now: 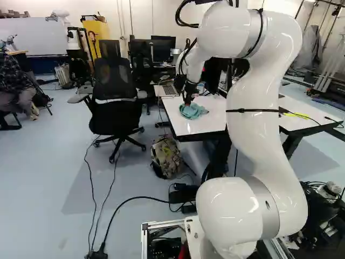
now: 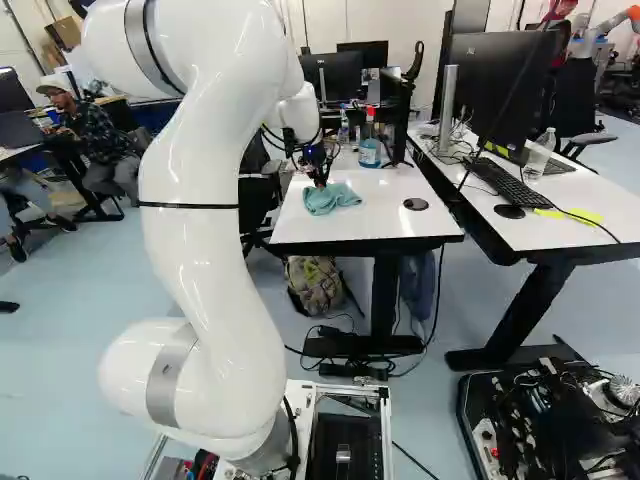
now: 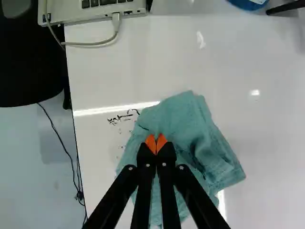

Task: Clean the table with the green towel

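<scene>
The green towel (image 3: 186, 119) lies bunched on the white table (image 1: 199, 127), directly beneath and around the tips of the gripper (image 3: 156, 143). The jaws stand narrow, their 2 orange pads drawn together on what appears to be a pinch of cloth. The towel's main spread runs ahead of the pads and to the side away from the black marks (image 3: 119, 119); its long axis is hard to assign, as the cloth is folded on itself. The marks lie just beside the towel, between it and the table's side edge, so the coming stroke should probably carry the cloth sideways over them. The only working arm (image 1: 264, 108) reaches the towel from the base side. Room for that stroke is limited by the edge beyond the marks; the wider stretch of tabletop extends from the towel's opposite side. Ahead of the towel, well apart, are the laptop (image 3: 66, 12) with its pale cable (image 3: 95, 44) and, farther across, the blue bottle (image 2: 370, 152). A long sweep could drag the towel past the edge or let the small pinch slip; short, overlapping strokes seem safer.
</scene>
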